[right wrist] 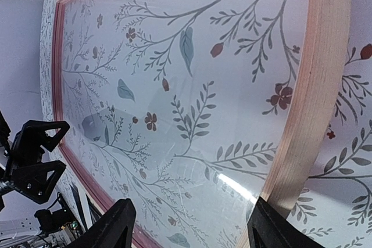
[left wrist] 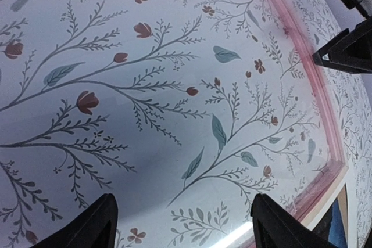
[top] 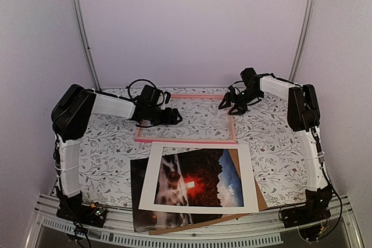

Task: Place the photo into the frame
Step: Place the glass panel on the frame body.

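The top camera looks down from behind my bases over the whole surface (top: 104, 161). My two wrist cameras face the frame (top: 186, 140) closely, from its opposite ends.

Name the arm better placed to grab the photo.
Left, probably. The left gripper and right gripper hover open over the frame, but the photo sticks out from under the white mat on the left side.

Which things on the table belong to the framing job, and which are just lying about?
Job: dark glossy rectangular landscape print; thin pink rectangular picture frame; white mat with rectangular opening; plain brown backing board.
Lying about: nothing.
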